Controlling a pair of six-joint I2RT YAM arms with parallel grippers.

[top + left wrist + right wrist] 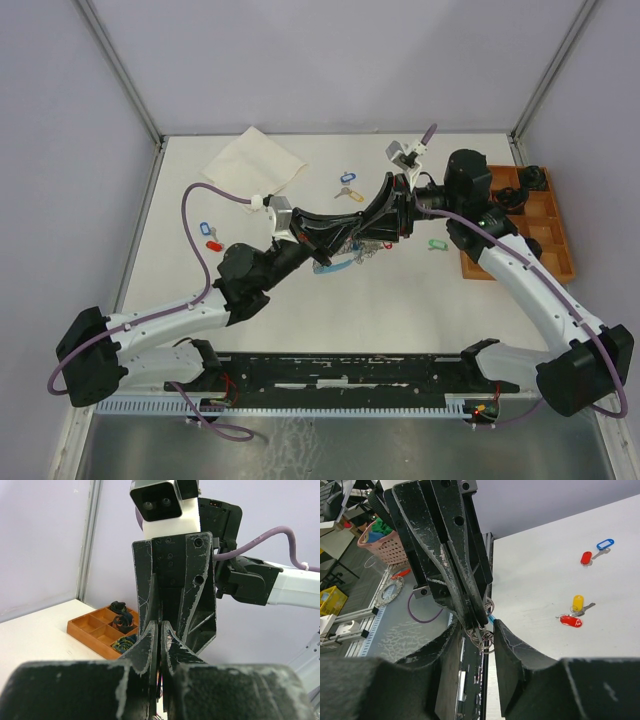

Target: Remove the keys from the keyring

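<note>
Left claw (pixel 478 622) pinched tight; right claw (pixel 482 642) partly open, its fingers flanking left's tips, both over mid-tabletop (pixel 400 300). Keyring (pixel 335 264) gripped at left's tips, blue band below. Tagged keys (pixel 570 621) lie loose, scattered around.

I find nothing legible on my three feeds: no lettering, brand or number. The key tags (pixel 577 602) on the tabletop (pixel 540 565) are too small to read.

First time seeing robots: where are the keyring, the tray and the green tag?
keyring (pixel 330 267), top view, its light-blue band.
tray (pixel 552 250), top view, a bare compartment.
green tag (pixel 436 244), top view, its middle.
</note>
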